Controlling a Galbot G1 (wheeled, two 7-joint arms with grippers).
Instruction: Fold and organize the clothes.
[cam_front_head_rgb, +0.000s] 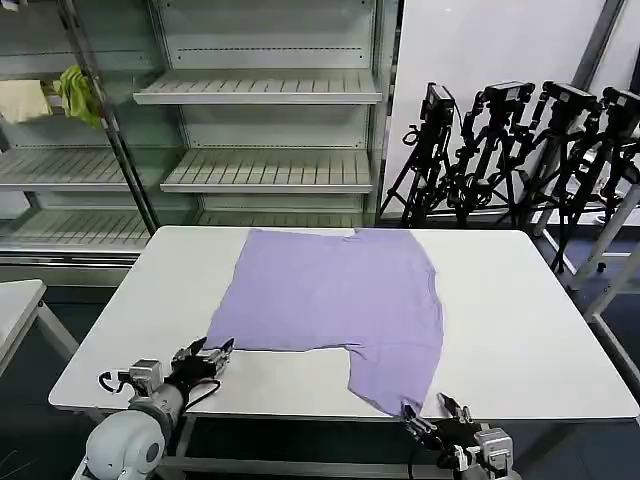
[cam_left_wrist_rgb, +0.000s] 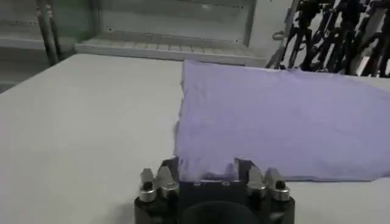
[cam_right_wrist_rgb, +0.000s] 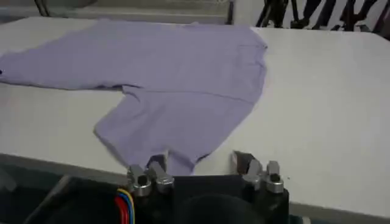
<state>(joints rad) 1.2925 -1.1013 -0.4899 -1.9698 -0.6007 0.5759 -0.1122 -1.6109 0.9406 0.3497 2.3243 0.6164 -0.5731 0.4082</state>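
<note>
Lavender T-shirt (cam_front_head_rgb: 335, 300) spread plain side up across the middle of the white desk (cam_front_head_rgb: 530, 330), reaching from close to the far edge down to the near edge, one sleeve trailing toward the near edge on the right. Fabric mostly flat, faint creases only.

Left gripper (cam_front_head_rgb: 207, 358) at the near-left part of the desk, just beside the shirt's near-left corner; fingers (cam_left_wrist_rgb: 159, 181) spread wide apart, holding nothing, the shirt's hem lying just in front of them and between their tips in the left wrist view.

Right gripper (cam_front_head_rgb: 436, 417) at the near edge of the desk, just below the hanging sleeve tip; fingers (cam_right_wrist_rgb: 251, 167) likewise wide open and empty, the sleeve end lying close in front of them.

Behind the desk: metal shelving (cam_front_head_rgb: 265, 90), a yellow-green cloth (cam_front_head_rgb: 77, 92) hung at far left, camera tripods (cam_front_head_rgb: 510, 150) at far right.
</note>
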